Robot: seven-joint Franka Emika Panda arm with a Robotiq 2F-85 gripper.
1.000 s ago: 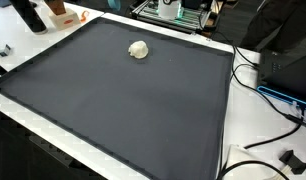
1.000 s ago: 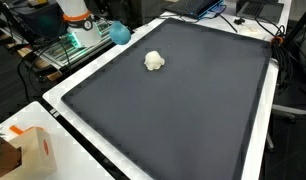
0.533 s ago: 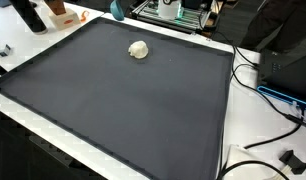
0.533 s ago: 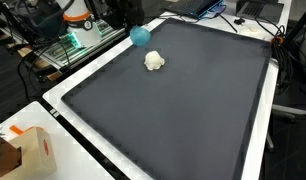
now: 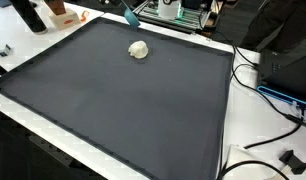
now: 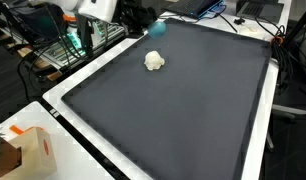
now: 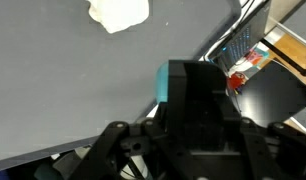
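A white crumpled lump (image 5: 139, 50) (image 6: 154, 61) lies near the far edge of a dark grey mat (image 5: 123, 110) (image 6: 183, 110). A teal object (image 6: 153, 28) (image 5: 130, 15) hangs in the air just beyond the lump, carried by my gripper (image 6: 143, 22). In the wrist view the gripper (image 7: 188, 95) is a dark mass filling the lower middle. A strip of the teal object (image 7: 161, 85) shows at its left side. The lump (image 7: 118, 12) sits at the top edge of that view. The fingertips themselves are hidden by the dark body.
A cardboard box (image 6: 28, 150) stands off the mat's near corner. A black bottle (image 5: 30, 14) and an orange item (image 5: 63, 12) stand beyond one corner. Cables (image 5: 263, 90) and a black connector (image 5: 288, 158) lie beside the mat. An equipment rack (image 5: 178, 12) stands behind.
The gripper with the teal object has travelled from beside the rack in over the mat's far edge, closer to the white lump. The lump has not moved.
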